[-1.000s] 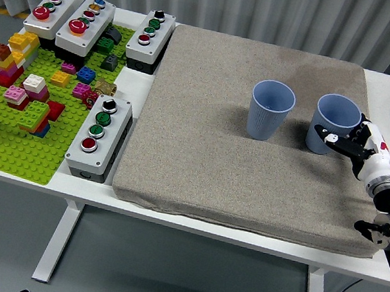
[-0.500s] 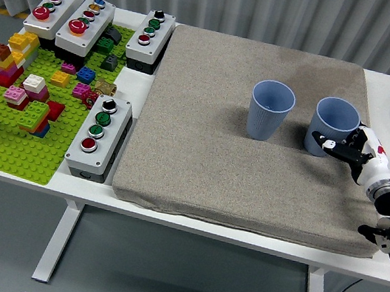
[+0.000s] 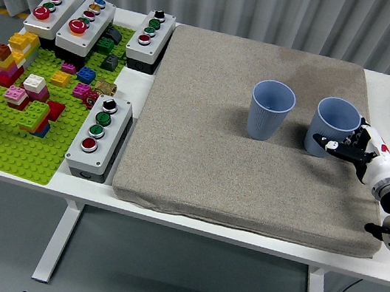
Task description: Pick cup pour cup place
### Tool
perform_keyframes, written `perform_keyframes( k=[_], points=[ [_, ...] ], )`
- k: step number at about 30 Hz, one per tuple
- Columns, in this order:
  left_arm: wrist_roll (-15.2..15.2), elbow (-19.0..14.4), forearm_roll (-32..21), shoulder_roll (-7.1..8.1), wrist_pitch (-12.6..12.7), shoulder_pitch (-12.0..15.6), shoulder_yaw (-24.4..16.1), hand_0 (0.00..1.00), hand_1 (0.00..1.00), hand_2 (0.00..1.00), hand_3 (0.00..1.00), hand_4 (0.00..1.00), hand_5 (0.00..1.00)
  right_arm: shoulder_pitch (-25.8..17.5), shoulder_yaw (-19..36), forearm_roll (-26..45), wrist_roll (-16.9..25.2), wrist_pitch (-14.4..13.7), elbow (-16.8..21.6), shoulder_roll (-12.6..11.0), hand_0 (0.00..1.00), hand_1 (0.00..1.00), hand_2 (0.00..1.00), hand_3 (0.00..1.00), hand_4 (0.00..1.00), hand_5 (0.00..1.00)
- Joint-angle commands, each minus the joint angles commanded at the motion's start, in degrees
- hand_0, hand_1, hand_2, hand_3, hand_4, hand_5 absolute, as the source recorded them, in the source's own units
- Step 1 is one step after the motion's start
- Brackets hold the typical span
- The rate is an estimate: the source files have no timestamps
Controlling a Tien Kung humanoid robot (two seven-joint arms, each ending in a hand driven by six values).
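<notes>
Right hand (image 3: 345, 146) at the right cup (image 3: 333, 126), thumb on its near wall, fingers at its right side, opening to let go. Second cup (image 3: 270, 110) just beyond, leftward. Risk: shallow side contact could tip it.

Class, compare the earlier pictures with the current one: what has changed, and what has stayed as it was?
The right robot hand has shifted slightly right and toward the near edge, its fingers still against the right blue cup, which stands on the mat. The left blue cup, the grey mat and the button boxes are unchanged.
</notes>
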Motion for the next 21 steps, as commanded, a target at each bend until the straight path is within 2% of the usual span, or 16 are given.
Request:
perform_keyframes(
  k=[3, 8, 14, 21],
  points=[
    [0.01, 0.00, 0.04, 0.03, -0.02, -0.05, -0.04, 0.773, 0.764, 0.818, 0.663, 0.505, 0.998, -0.34, -0.05, -0.20, -0.17, -0.01, 0.45, -0.42, 0.998, 0.972, 0.998, 0.998, 0.892, 0.129],
    [-0.02, 0.00, 0.03, 0.07, 0.05, -0.09, -0.30, 0.773, 0.764, 0.818, 0.661, 0.505, 0.998, -2.79, -0.08, -0.34, -0.64, 0.07, 3.52, -2.94, 0.998, 0.966, 0.998, 0.998, 0.890, 0.128],
    [-0.02, 0.00, 0.48, 0.11, 0.07, 0.04, -0.72, 0.773, 0.763, 0.818, 0.661, 0.505, 0.998, -5.92, 1.09, -0.04, -1.07, -0.18, 7.67, -4.95, 0.998, 0.965, 0.998, 0.998, 0.891, 0.127],
    [0.00, 0.00, 1.03, 0.16, 0.07, -0.02, -1.27, 0.774, 0.763, 0.818, 0.661, 0.504, 0.998, -10.68, 3.47, -0.41, -1.49, -0.60, 14.25, -7.79, 0.998, 0.963, 0.998, 0.998, 0.887, 0.127]
  ],
)
